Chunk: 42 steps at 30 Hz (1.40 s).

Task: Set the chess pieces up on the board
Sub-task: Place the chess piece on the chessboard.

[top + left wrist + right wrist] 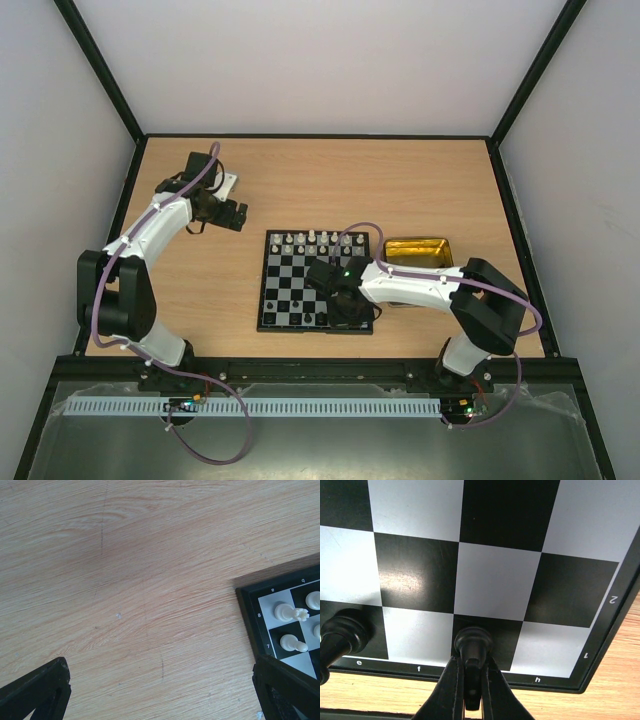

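Your right gripper (472,669) clamps a black piece (474,639) — upright, base on the near-edge g square of the board (495,580); left gripper (160,665) has fingers apart.

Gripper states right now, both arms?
Left gripper: open, holding nothing.
Right gripper: closed on a black chess piece standing in the board edge row.

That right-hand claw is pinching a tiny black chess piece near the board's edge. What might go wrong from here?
Only the thin tips of the right gripper pinch the tiny black chess piece, so it might tilt or topple on release. It is at the last row of the black-and-silver chessboard, beside the rim, so a topple might send it onto the wooden table. A sideways pull-out might knock the neighbouring black piece.
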### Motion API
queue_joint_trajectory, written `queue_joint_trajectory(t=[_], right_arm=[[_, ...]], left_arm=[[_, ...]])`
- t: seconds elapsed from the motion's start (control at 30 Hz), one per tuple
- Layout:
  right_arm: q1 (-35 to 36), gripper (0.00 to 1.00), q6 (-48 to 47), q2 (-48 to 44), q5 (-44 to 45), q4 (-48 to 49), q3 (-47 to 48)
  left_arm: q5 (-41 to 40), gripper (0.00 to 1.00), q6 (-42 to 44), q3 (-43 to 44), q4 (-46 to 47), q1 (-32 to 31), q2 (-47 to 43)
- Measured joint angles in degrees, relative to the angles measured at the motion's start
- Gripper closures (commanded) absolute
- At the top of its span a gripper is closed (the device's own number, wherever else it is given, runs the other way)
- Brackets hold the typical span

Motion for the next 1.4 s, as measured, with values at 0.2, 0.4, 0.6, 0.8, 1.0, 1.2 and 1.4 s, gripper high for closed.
queue_joint_trajectory(t=[0.2, 0.4, 0.6, 0.8, 1.0, 1.2, 1.4], right_arm=[[-0.33, 0.87, 0.0, 0.0, -0.17, 0.37, -0.13], [-0.44, 0.83, 0.0, 0.0, -0.24, 0.5, -0.68], [-0.7, 0.83, 0.0, 0.0, -0.42, 0.59, -0.87], [-0.83, 0.83, 0.04, -0.02, -0.57, 1.01, -1.16], [-0.85, 0.84, 0.22, -0.42, -0.63, 1.11, -1.55], [-1.07, 0.83, 0.28, -0.87, -0.66, 1.09, -1.97], [-1.11, 0.82, 0.24, -0.94, -0.87, 1.11, -1.99]], left_arm=[[-0.02, 0.01, 0.0, 0.0, 0.0, 0.0, 0.0], [-0.02, 0.01, 0.0, 0.0, 0.0, 0.0, 0.02], [-0.02, 0.01, 0.0, 0.0, 0.0, 0.0, 0.04], [-0.02, 0.01, 0.0, 0.0, 0.0, 0.0, 0.26], [-0.02, 0.01, 0.0, 0.0, 0.0, 0.0, 0.28], [-0.02, 0.01, 0.0, 0.0, 0.0, 0.0, 0.28], [-0.02, 0.01, 0.0, 0.0, 0.0, 0.0, 0.28]])
